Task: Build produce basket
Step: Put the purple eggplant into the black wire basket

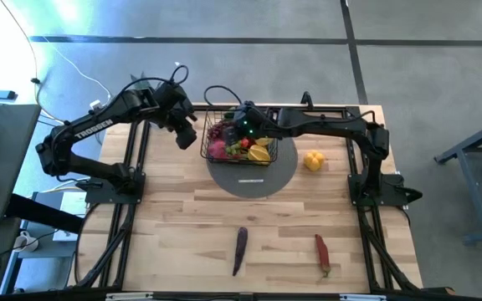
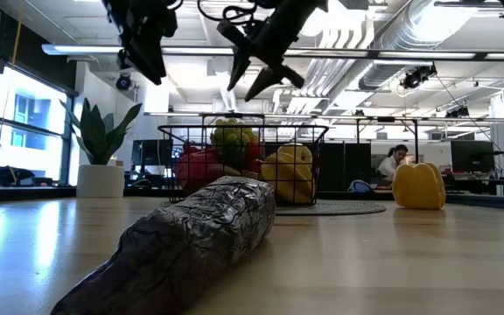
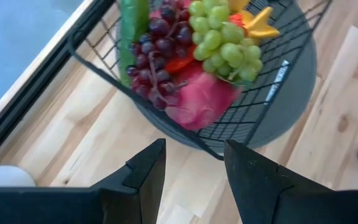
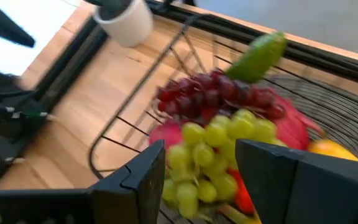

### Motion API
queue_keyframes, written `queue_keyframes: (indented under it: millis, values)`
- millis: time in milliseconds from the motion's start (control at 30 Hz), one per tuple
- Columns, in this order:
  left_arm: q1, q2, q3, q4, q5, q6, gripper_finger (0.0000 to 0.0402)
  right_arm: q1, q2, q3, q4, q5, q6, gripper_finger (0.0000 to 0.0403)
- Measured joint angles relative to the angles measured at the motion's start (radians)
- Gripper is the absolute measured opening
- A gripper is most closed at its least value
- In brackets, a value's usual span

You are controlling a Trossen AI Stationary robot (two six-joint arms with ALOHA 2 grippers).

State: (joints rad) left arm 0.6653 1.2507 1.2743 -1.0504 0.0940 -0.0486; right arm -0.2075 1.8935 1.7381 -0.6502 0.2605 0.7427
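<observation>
The black wire basket (image 1: 210, 125) stands on the grey round mat (image 1: 253, 180) at the far middle of the table. It holds produce: green grapes (image 3: 225, 40), red grapes (image 4: 207, 93), a pink dragon fruit (image 3: 201, 99), a green cucumber (image 3: 132, 18) and yellow pieces (image 1: 260, 153). My right gripper (image 4: 201, 149) hovers open above the basket's produce, tilted down, touching nothing. My left gripper (image 3: 194, 149) stands open in the air just left of the basket, also holding nothing.
A yellow pepper (image 1: 313, 160) lies on the table right of the mat. A purple pod (image 1: 240, 249) and a red pod (image 1: 322, 255) lie near the front edge. A potted plant in a white pot (image 2: 100, 179) stands at the far left.
</observation>
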Motion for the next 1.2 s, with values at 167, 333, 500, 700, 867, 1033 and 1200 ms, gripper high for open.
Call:
queue_keyframes:
  millis: [167, 333, 500, 700, 867, 1033, 1200]
  values:
    - [-0.057, 0.0, 0.0, -0.01, 0.001, 0.012, 0.0152, 0.048, -0.001, 0.063, -0.147, 0.058, 0.071, 0.0176]
    - [-0.114, 0.0, 0.0, -0.083, 0.004, 0.063, 0.0152, 0.105, -0.002, 0.115, -0.296, 0.105, 0.161, 0.0176]
    - [-0.176, 0.0, 0.0, -0.102, 0.004, 0.086, 0.0152, 0.162, -0.002, 0.142, -0.424, 0.136, 0.251, 0.0176]
    - [-0.259, 0.0, 0.0, -0.107, 0.003, 0.053, 0.0152, 0.221, -0.002, 0.142, -0.566, 0.155, 0.36, 0.0176]
    - [-0.32, 0.0, 0.0, -0.106, -0.001, -0.05, 0.0152, 0.25, -0.005, 0.142, -0.661, 0.156, 0.386, 0.0176]
    - [-0.36, 0.0, 0.0, -0.106, -0.005, -0.196, 0.0152, 0.254, -0.026, 0.142, -0.782, 0.158, 0.375, 0.0176]
    - [-0.405, 0.0, -0.001, -0.14, -0.004, -0.295, 0.0152, 0.254, -0.07, 0.141, -0.867, 0.178, 0.28, 0.0176]
